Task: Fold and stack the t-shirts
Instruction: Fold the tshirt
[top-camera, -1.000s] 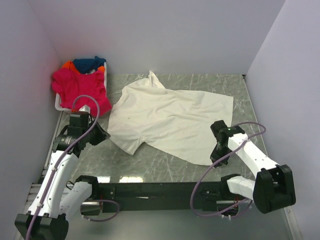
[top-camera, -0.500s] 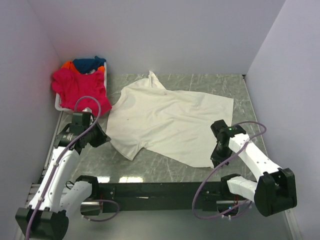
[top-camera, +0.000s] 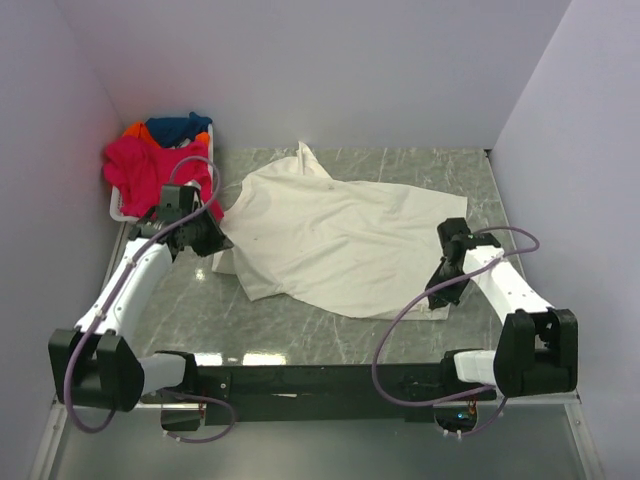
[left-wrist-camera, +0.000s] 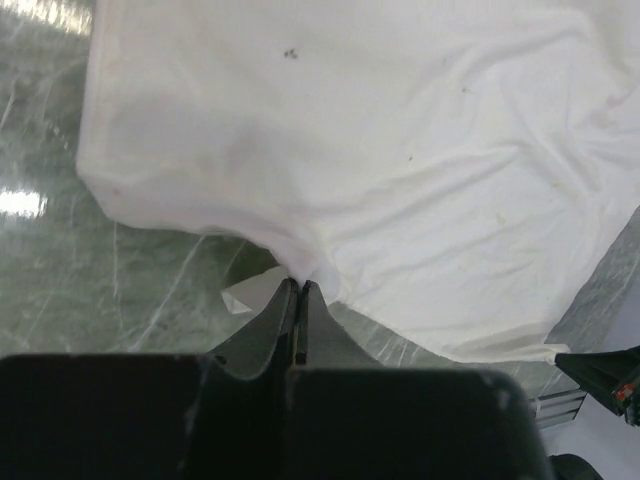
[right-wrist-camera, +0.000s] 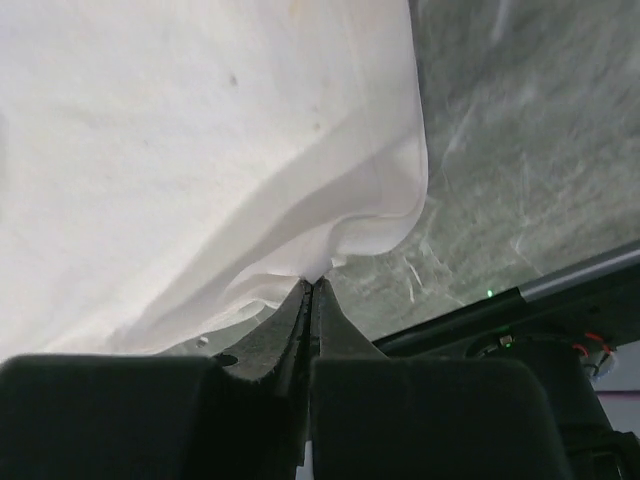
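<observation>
The large cream t-shirt (top-camera: 335, 235) lies spread on the marble table. My left gripper (top-camera: 215, 240) is shut on its left edge, pinching a peak of cloth (left-wrist-camera: 300, 268) in the left wrist view. My right gripper (top-camera: 443, 283) is shut on its lower right edge, pinching a fold (right-wrist-camera: 325, 262) in the right wrist view. Both held edges are lifted and drawn over the shirt. The magenta t-shirt (top-camera: 145, 170) lies over the basket, with the dark blue t-shirt (top-camera: 178, 127) and the orange t-shirt (top-camera: 135, 130) behind it.
The white plastic basket (top-camera: 118, 212) stands at the far left corner against the wall. Grey walls close in the table (top-camera: 330, 330) on three sides. A black rail (top-camera: 330, 378) runs along the near edge between the arm bases.
Both grippers have moved away from the near edge with the shirt's edges. The left one also went slightly right. The shirt's near edge has drawn back a little.
</observation>
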